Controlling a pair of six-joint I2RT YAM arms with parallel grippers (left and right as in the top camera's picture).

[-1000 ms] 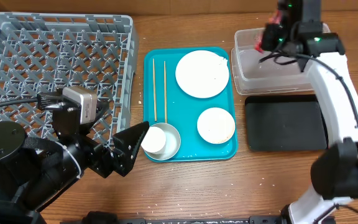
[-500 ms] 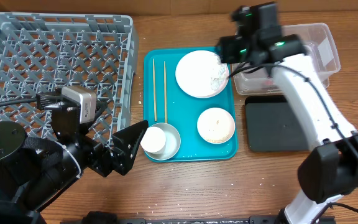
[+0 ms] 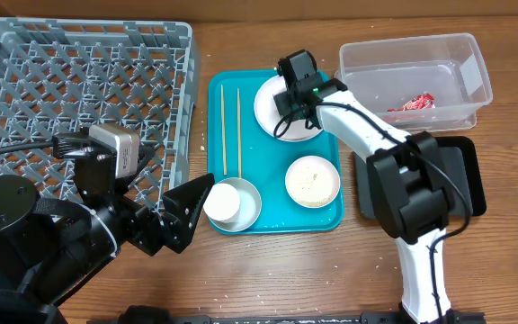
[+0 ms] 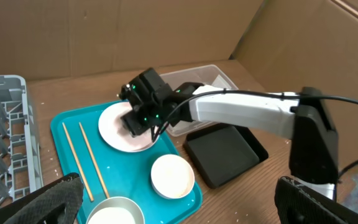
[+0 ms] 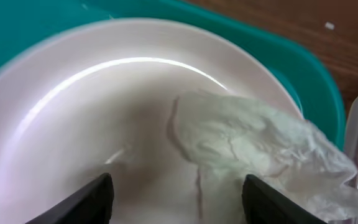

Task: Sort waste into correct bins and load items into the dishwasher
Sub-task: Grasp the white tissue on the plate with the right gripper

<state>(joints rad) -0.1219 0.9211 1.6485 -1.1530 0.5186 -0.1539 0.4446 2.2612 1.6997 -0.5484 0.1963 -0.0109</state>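
Note:
My right gripper (image 3: pixel 287 105) hangs open low over the pinkish-white plate (image 3: pixel 270 110) on the teal tray. In the right wrist view its gripper (image 5: pixel 182 208) straddles the edge of the crumpled white napkin (image 5: pixel 253 149) lying on the plate (image 5: pixel 73 124). The red scrap (image 3: pixel 412 103) lies in the clear tub (image 3: pixel 475 49). The black tray (image 3: pixel 470 180) is partly hidden by the arm. My left gripper (image 3: pixel 187 214) is open and empty high above the table, well clear of the metal bowl (image 3: pixel 250 211), which holds the white cup (image 3: pixel 221 202). The small white bowl (image 3: pixel 313 180) and chopsticks (image 3: pixel 238 130) lie on the teal tray. The grey dish rack (image 3: pixel 79 90) stands at the left.
The teal tray (image 3: pixel 277 220) sits mid-table between rack and bins. In the left wrist view the plate (image 4: pixel 114 127), white bowl (image 4: pixel 173 176), tub (image 4: pixel 213 78) and black tray (image 4: pixel 225 152) show, with cardboard walls behind. A few loose rice grains dot the wood.
My right arm has swung left from over the clear tub to the plate. The red scrap now lies in the tub. The left arm has not moved.

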